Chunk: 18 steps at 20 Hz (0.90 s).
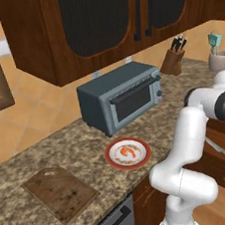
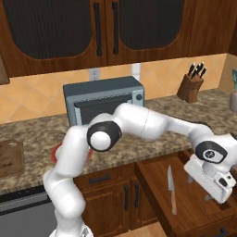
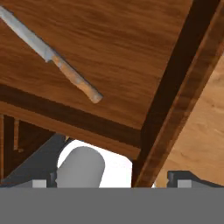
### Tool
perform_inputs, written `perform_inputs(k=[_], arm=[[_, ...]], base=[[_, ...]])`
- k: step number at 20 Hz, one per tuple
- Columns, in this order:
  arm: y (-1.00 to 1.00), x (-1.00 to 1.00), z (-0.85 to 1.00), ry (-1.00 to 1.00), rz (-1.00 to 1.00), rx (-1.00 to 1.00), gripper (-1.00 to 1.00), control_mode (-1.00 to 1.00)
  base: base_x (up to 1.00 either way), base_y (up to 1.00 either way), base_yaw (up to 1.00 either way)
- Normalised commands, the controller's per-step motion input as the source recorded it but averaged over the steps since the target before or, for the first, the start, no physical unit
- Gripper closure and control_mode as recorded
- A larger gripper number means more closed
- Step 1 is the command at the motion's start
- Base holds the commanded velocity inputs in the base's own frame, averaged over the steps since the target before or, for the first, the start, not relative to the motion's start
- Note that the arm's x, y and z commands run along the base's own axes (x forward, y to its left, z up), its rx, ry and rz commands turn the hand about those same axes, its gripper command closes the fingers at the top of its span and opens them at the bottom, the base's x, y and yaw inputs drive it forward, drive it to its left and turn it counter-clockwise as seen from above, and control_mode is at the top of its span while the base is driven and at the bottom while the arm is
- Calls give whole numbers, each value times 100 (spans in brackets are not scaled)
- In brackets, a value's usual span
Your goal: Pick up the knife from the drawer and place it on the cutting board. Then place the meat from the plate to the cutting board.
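1. The step in hand was the first one, fetching the knife [image 2: 171, 190]. It lay flat on the dark brown floor of the pulled-out drawer [image 2: 152, 178], untouched.
2. The gripper [image 2: 214, 196] hung over the right part of the drawer, well to the right of the knife. In the hand view its two finger tips stood far apart with nothing between them, so the pincer was open and empty.
3. The cutting board [image 1: 60, 194] lay bare on the counter [image 1: 89, 147] at the left, and the meat [image 1: 128, 152] sat on the plate [image 1: 112, 157] in front of the toaster oven [image 1: 122, 98], so I judged nothing of the task was finished yet.
4. In the right base view the long axis of the knife ran nearly front to back in the drawer: the grey blade pointed toward the cabinets and the brown handle toward the drawer's front.
5. In my judgement, the next move called for shifting the hand left over the handle, turning the wrist so that the fingers close across the long axis, and then lowering.
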Motion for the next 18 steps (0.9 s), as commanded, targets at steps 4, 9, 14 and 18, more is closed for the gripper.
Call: perform_inputs(k=[4, 9, 14, 18], arm=[[33, 46, -64, 3, 47, 2, -100, -100], [27, 75, -76, -1, 36, 0, -100, -100], [8, 47, -22, 0, 31, 13, -100, -100], [48, 0, -39, -1, 30, 11, -100, -100]], base=[[0, 0, 0], [0, 0, 0], [0, 0, 0], [0, 0, 0]])
